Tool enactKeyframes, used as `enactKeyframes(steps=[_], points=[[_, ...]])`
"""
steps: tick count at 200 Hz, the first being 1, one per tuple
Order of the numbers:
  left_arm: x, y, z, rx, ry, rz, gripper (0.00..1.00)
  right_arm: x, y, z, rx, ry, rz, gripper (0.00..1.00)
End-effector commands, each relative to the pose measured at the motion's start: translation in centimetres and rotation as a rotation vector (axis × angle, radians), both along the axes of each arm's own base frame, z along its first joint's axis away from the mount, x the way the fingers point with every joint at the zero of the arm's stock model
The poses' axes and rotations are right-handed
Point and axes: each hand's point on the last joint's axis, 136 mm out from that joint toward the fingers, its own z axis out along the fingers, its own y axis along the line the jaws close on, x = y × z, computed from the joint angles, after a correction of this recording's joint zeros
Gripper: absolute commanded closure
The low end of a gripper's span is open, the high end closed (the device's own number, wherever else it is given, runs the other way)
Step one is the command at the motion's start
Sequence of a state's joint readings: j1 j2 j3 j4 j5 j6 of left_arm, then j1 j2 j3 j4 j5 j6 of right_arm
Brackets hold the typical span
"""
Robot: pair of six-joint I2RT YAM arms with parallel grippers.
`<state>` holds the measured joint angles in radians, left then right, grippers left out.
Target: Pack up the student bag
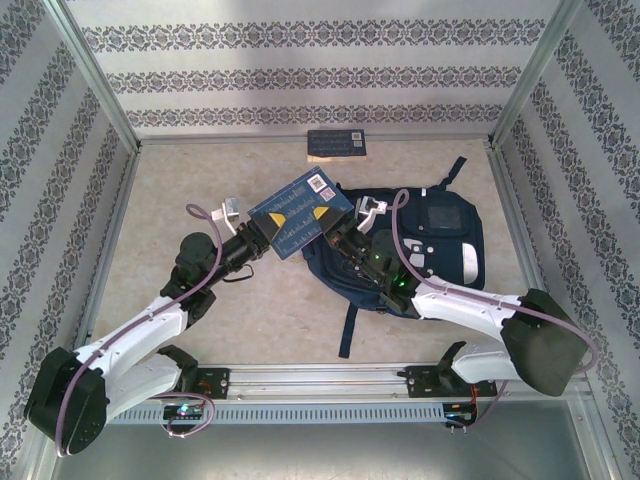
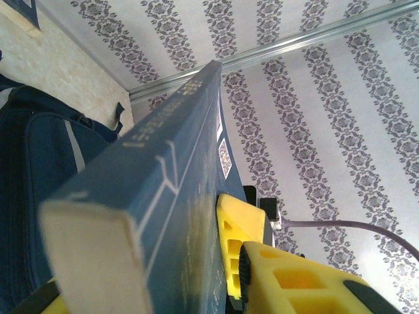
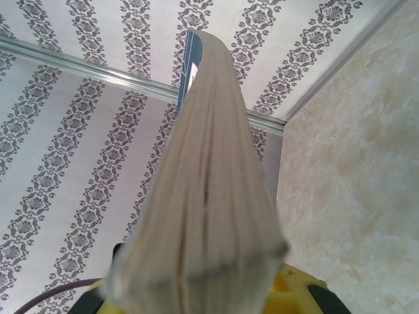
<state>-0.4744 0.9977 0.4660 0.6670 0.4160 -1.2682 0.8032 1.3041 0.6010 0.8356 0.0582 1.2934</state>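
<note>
The student bag (image 1: 445,240) lies flat on the table right of centre, navy with white patches, one strap trailing toward the near edge. A blue hardcover book (image 1: 300,212) is held tilted in the air above the bag's left edge. My left gripper (image 1: 272,224) is closing on the book's lower left end, and my right gripper (image 1: 326,224) is shut on its right end. In the left wrist view the book's spine and cover (image 2: 170,190) run up from a yellow finger (image 2: 243,239), with the bag (image 2: 33,170) behind. In the right wrist view the book's page edge (image 3: 203,203) rises from the jaws.
A second dark blue book (image 1: 336,143) lies flat at the back of the table near the rear wall. Patterned walls with metal frame posts enclose the table on three sides. Bare tabletop lies to the left of the arms (image 1: 170,190).
</note>
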Motion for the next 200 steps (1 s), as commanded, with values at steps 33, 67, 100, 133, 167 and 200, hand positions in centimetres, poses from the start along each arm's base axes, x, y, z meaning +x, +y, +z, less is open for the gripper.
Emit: enactKeyframes(steps=[33,67,100,133,167,200], points=[[-0.8,0.2,2.0,0.03,-0.118,0.013,1.0,0.0,0.3,0.6,0.014,-0.018,-0.023,1.0],[-0.9,1.5,2.2,0.101,-0.11,0.059,1.0,0.0,-1.0,-1.5,-0.177,0.044,-0.069,0.55],[-1.6,5.3,1.6,0.331,-0.032,0.157,1.0,-0.2,-4.4,-2.4,-0.573,0.089,-0.142,0.41],[-1.9,6.7,1.0,0.518,0.011,0.139,1.0,0.0,-6.0,-3.1,-0.809,0.08,-0.017,0.4],[-1.5,6.9,1.5,0.61,-0.01,0.098,1.0,1.9,-7.3,-4.8,-0.865,0.22,0.203,0.44],[-0.9,7.2,1.2,0.683,-0.044,0.097,1.0,4.2,-8.6,-7.6,-0.903,0.389,0.317,0.5]])
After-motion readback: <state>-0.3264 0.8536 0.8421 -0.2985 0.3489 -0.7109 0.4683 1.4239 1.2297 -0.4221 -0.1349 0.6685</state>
